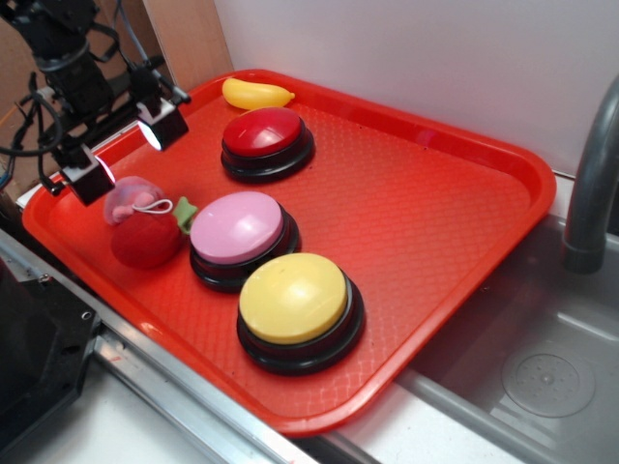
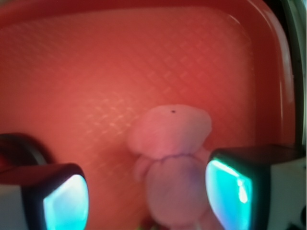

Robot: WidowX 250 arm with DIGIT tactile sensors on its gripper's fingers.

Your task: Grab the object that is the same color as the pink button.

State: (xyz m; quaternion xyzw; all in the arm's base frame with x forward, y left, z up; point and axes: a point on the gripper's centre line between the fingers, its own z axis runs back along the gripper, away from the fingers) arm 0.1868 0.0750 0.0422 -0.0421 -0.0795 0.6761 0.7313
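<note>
Exterior view: my gripper point(image 1: 124, 153) hangs over the red tray point(image 1: 426, 222) at its ten o'clock corner, fingers point(image 1: 162, 126) spread wide and empty. The pink plush toy point(image 1: 130, 200) lies just below them, resting against the red plush strawberry point(image 1: 147, 240), with the pink button point(image 1: 238, 228) at its three o'clock.

Wrist view: I see the pink plush toy point(image 2: 170, 158) blurred on the tray point(image 2: 96, 72), between the two fingers point(image 2: 230, 187) and nearer the right one; I cannot tell whether it touches.
</note>
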